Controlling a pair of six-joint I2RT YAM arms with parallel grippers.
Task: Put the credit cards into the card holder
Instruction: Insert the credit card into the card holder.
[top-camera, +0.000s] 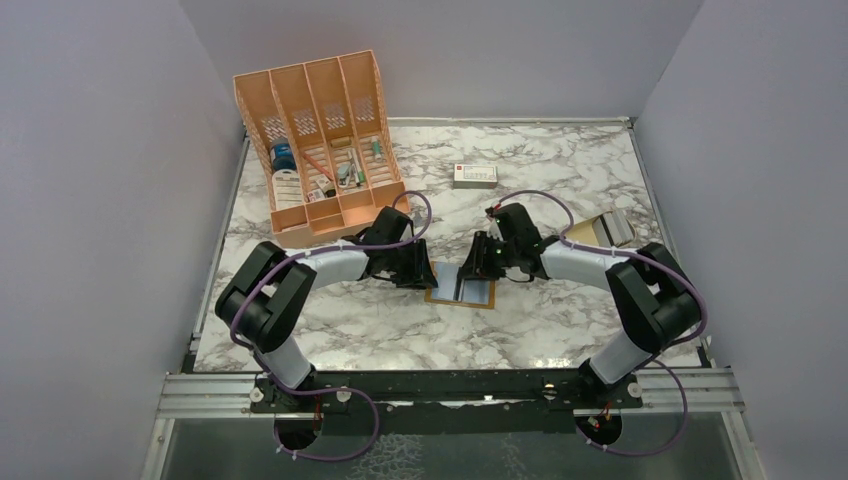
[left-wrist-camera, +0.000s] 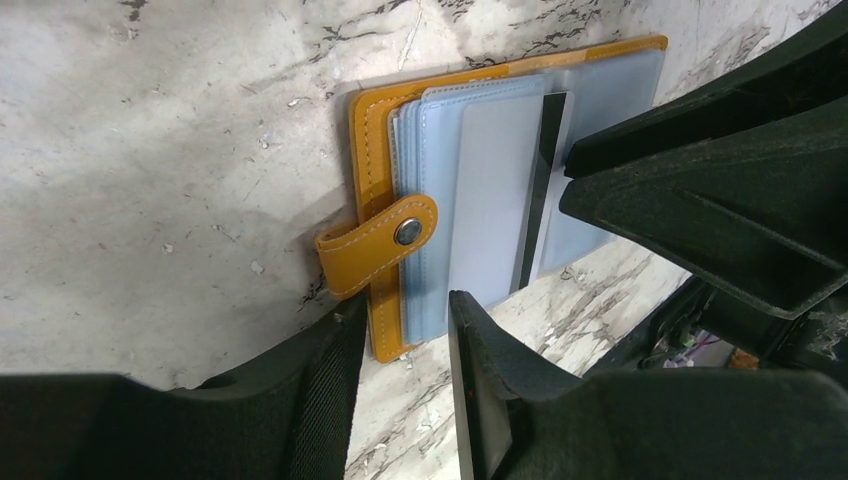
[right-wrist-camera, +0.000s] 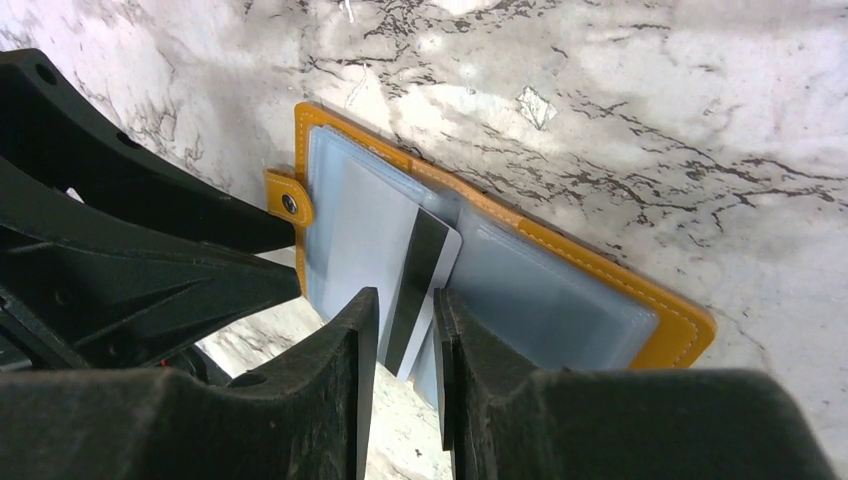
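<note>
The card holder lies open on the marble, with a mustard border and grey-blue pockets. Its stud tab is folded over one edge. One credit card with a black stripe lies on the pockets, one end tucked in. My left gripper is open at the holder's left edge, jaws apart and holding nothing. My right gripper stands open by a narrow gap at the card's free end. More grey cards lie at the right.
A large orange desk organiser full of stationery stands at the back left. A white box with a red mark lies behind the holder. The spare cards rest on a tan dish. Both grippers nearly touch over the holder.
</note>
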